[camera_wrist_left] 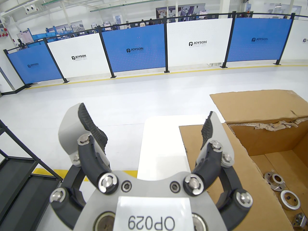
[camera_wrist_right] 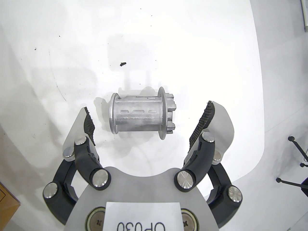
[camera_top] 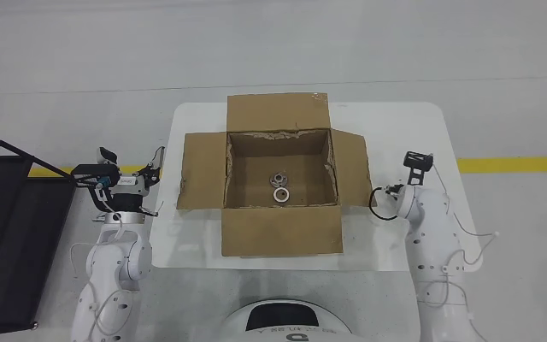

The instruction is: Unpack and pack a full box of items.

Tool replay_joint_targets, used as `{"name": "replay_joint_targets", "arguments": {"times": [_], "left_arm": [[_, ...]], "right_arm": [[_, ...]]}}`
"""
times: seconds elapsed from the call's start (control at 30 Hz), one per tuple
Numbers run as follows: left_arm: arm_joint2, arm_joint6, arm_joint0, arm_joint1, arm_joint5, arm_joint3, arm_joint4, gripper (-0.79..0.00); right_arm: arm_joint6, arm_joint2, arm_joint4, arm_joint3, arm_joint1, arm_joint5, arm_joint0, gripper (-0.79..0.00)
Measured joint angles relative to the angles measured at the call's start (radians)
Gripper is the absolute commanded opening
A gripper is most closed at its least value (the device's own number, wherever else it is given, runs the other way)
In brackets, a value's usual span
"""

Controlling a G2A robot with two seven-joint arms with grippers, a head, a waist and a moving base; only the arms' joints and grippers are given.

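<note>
My right hand (camera_wrist_right: 148, 111) hangs spread apart over the grey flanged metal cylinder (camera_wrist_right: 139, 118), which lies on its side near the white tabletop's (camera_wrist_right: 168, 37) right edge. I judge it unpacked from the open brown cardboard box (camera_top: 278, 231). My left hand (camera_wrist_left: 146, 115), also spread, waits off the left edge.

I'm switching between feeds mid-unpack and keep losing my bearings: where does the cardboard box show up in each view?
Top view: cardboard box mid-table, flaps spread open.
Left wrist view: box open just beyond the left claw, metal rings on its floor.
Right wrist view: a brown cardboard sliver, likely a flap, behind the right claw, away from the metal cylinder.
Shared landmark: the white table.
</note>
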Motion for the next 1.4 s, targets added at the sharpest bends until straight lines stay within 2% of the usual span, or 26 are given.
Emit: {"name": "replay_joint_targets", "arguments": {"times": [0.17, 0.3, 0.63, 0.73, 0.8, 0.93, 1.4], "left_arm": [[0.000, 0.000, 0.000, 0.000, 0.000, 0.000, 0.000, 0.000], [0.000, 0.000, 0.000, 0.000, 0.000, 0.000, 0.000, 0.000], [0.000, 0.000, 0.000, 0.000, 0.000, 0.000, 0.000, 0.000], [0.000, 0.000, 0.000, 0.000, 0.000, 0.000, 0.000, 0.000], [0.000, 0.000, 0.000, 0.000, 0.000, 0.000, 0.000, 0.000], [0.000, 0.000, 0.000, 0.000, 0.000, 0.000, 0.000, 0.000], [0.000, 0.000, 0.000, 0.000, 0.000, 0.000, 0.000, 0.000]], "right_arm": [[0.004, 0.000, -0.002, -0.001, -0.001, 0.001, 0.003, 0.000], [-0.006, 0.032, 0.018, -0.054, -0.001, 0.025, -0.015, 0.000], [-0.124, 0.157, 0.334, -0.444, -0.009, -0.010, -0.199, 0.000], [-0.140, 0.163, 0.465, -0.502, -0.013, -0.037, -0.237, 0.000], [-0.138, 0.163, 0.512, -0.504, -0.013, -0.038, -0.239, 0.000], [-0.137, 0.163, 0.468, -0.502, -0.013, -0.037, -0.237, 0.000], [-0.137, 0.163, 0.467, -0.502, -0.013, -0.037, -0.237, 0.000]]}}
